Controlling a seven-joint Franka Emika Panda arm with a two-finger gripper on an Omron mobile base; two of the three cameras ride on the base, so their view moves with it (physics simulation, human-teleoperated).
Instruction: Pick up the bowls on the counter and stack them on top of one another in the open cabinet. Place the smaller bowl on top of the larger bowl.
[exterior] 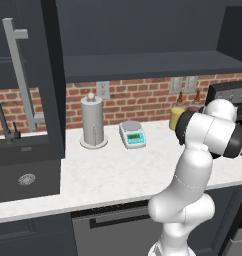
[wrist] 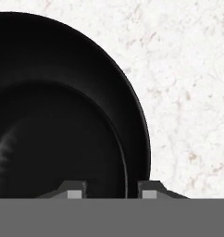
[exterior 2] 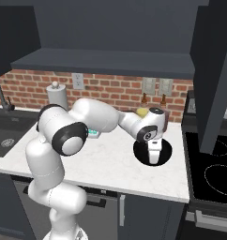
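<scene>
- Black bowl [exterior 2: 153, 153] sits on the white table [exterior 2: 110, 164], at 3 o'clock of the arm.
- Jaws straddle its rim, apart, not clamped.
- Cabinet [exterior: 143, 65] shelf holds no bowl; stacking remains.

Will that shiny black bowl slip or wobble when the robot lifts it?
The bowl looks glossy and rigid, so probably slippery. The end effector straddles its rim at one edge, so it may tilt. On the counter it looks wide, unlikely to tip.
</scene>
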